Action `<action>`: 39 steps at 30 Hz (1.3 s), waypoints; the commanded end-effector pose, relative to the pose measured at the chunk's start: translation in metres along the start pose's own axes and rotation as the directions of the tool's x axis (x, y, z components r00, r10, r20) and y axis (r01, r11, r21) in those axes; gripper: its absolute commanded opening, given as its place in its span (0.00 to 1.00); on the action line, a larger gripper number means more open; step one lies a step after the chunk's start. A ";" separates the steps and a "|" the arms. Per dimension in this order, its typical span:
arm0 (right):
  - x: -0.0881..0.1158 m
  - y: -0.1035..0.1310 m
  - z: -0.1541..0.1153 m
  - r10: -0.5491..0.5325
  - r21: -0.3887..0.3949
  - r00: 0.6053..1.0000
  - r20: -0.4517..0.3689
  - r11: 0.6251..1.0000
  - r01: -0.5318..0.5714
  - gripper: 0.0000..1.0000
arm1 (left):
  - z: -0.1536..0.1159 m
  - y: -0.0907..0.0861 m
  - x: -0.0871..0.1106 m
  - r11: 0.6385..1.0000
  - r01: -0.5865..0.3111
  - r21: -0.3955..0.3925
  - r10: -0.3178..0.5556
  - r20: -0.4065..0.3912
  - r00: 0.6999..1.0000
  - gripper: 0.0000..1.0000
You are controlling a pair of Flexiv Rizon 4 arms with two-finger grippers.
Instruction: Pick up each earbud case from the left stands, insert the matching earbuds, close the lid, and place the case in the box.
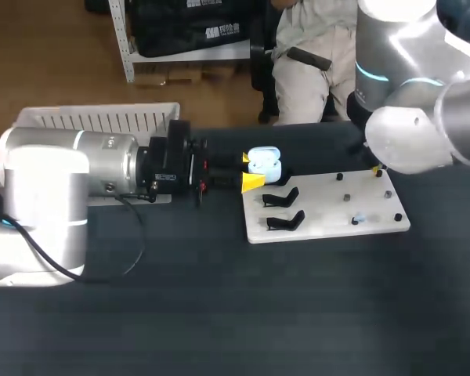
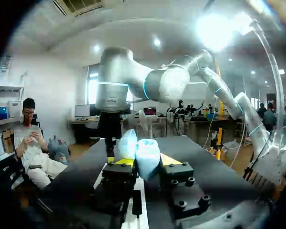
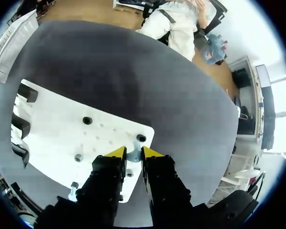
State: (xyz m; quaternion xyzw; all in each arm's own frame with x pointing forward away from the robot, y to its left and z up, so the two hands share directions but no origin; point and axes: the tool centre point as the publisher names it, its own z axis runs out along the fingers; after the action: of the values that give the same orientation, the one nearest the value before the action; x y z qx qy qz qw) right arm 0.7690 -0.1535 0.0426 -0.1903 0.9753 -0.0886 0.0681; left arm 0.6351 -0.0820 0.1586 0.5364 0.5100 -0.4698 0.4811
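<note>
The left tool (image 1: 251, 171) lies level over the dark, matte desk (image 1: 219, 313). Its two yellow tips are clamped on the case (image 1: 264, 163), one on each side. The case is a small, rounded shell of smooth, pale blue-white plastic. Its lid is hinged open and stands up beyond the tips. In the left wrist view the case (image 2: 144, 155) fills the gap between the tips.

Just ahead of this tool and slightly below it is a flat white board (image 1: 329, 227) with rounded corners. On the end of the board nearest the tool stand three glossy black curved stands (image 1: 282, 197), all bare. Behind the left arm, near the desk's far edge, sits the box (image 1: 102, 119), a white plastic one with slatted walls.

The right tool (image 3: 134, 152) points down at the far corner of the board. Its yellow tips are drawn close together on a small pale earbud (image 3: 133, 156), which seems to touch both of them. Just ahead of the tips a round black peg (image 3: 141, 138) stands at the board's corner, and a second one (image 3: 87, 120) is further along. Beside this tool, short metal pins (image 3: 78, 157) rise from the board.
</note>
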 end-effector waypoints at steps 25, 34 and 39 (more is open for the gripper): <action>0.060 0.093 -0.150 0.118 -0.020 0.991 -0.062 0.993 -0.119 0.00 | 0.000 -0.017 0.014 0.999 -0.037 0.015 0.037 0.031 0.999 0.00; 0.061 0.120 -0.172 0.160 -0.066 0.983 -0.085 0.984 -0.166 0.00 | 0.002 -0.016 0.024 0.999 -0.053 -0.011 0.054 0.023 0.998 0.00; 0.062 0.133 -0.181 0.146 -0.072 0.983 -0.109 0.985 -0.155 0.00 | 0.007 -0.018 0.027 0.998 -0.064 -0.009 0.064 0.016 0.998 0.00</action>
State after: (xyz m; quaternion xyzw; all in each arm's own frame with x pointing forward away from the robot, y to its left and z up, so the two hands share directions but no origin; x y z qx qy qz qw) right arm 0.6346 -0.0359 0.1820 -0.1146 0.9920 -0.0475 0.0243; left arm 0.6198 -0.0814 0.1322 0.5490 0.4891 -0.4601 0.4977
